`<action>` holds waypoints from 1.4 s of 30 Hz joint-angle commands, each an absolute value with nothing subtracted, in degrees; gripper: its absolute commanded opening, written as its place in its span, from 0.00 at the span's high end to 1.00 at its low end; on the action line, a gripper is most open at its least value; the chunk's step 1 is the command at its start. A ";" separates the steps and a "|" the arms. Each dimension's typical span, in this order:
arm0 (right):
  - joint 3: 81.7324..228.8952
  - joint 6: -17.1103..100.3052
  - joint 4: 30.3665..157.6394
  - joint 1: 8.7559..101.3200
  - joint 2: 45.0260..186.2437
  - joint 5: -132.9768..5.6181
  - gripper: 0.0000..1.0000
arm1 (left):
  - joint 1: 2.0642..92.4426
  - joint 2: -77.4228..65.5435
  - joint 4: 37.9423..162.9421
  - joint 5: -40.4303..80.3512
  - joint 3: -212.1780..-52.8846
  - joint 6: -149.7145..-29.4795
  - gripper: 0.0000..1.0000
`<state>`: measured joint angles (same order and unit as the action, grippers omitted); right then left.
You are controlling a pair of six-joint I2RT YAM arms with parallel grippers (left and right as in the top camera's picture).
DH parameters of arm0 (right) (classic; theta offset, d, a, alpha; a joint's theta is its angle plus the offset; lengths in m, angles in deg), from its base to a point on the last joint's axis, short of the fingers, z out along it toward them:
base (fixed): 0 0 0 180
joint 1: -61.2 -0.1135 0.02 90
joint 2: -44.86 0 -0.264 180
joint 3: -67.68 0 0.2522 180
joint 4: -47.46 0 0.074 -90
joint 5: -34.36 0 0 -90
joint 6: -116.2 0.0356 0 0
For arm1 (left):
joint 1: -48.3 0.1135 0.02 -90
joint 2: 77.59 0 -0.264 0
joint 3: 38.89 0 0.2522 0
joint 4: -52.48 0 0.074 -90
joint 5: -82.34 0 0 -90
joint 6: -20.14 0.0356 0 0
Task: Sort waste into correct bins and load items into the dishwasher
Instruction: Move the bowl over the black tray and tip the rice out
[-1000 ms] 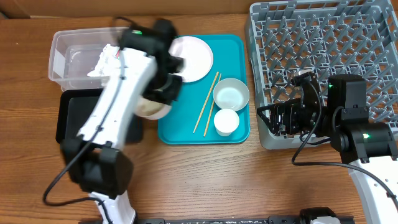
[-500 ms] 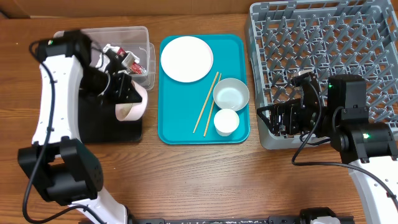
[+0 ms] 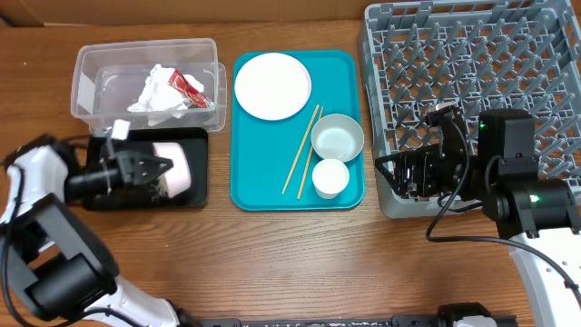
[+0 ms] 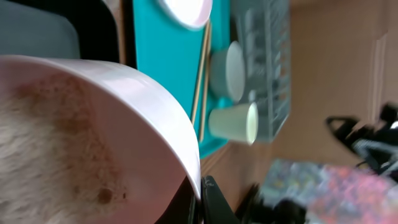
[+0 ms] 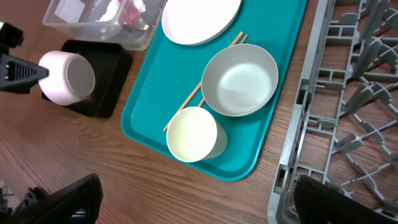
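Observation:
My left gripper (image 3: 154, 169) is shut on the rim of a pale pink bowl (image 3: 176, 173) and holds it tipped on its side over the black tray (image 3: 195, 195). In the left wrist view the bowl (image 4: 81, 137) fills the lower left of the frame, with loose brownish grains inside, and my fingers (image 4: 208, 202) pinch its rim. The clear tub (image 3: 91, 86) holds the white napkin (image 3: 154, 91) and the red wrapper (image 3: 186, 84). The plate (image 3: 272, 85), chopsticks (image 3: 300, 153), second bowl (image 3: 338, 138) and cup (image 3: 330, 178) lie on the teal tray (image 3: 259, 163). My right gripper (image 3: 404, 173) is open and empty at the grey rack's (image 3: 472, 82) front left corner.
The right wrist view shows the bowl (image 5: 239, 79), the cup (image 5: 193, 135) and the chopsticks (image 5: 189, 102) on the teal tray (image 5: 149, 93), with the rack's wall (image 5: 292, 155) to the right. Bare wooden table (image 3: 300, 263) lies along the front.
My left arm swung the pink bowl from the teal tray, past the clear tub, down over the black tray, where it is tipped on its side. The right arm has not moved.

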<state>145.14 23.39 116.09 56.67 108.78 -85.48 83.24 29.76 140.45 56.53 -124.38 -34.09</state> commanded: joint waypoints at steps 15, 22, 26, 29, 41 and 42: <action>146.65 23.17 115.78 56.78 108.65 -86.18 0.00 | 94.13 28.89 142.68 81.77 -119.83 -31.75 0.96; 146.65 23.17 115.76 56.78 108.65 -86.18 0.00 | 94.15 28.89 142.11 83.00 -119.94 -37.33 0.96; 146.65 23.17 115.37 56.78 108.65 -86.18 0.00 | 94.80 28.91 131.56 82.95 -119.99 -44.63 0.96; 146.65 23.17 115.19 56.78 108.65 -86.18 0.00 | 94.89 28.89 126.77 83.00 -119.99 -53.87 0.96; 146.65 23.17 115.13 56.78 108.65 -86.18 0.00 | 94.37 28.47 128.45 82.97 -119.99 -56.76 0.96; 146.65 23.17 115.08 56.78 108.65 -86.18 0.00 | 93.78 28.15 129.65 82.97 -120.01 -55.42 0.96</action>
<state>145.14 23.39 115.46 56.67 108.78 -85.48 94.52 29.76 128.10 81.53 -119.90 -54.96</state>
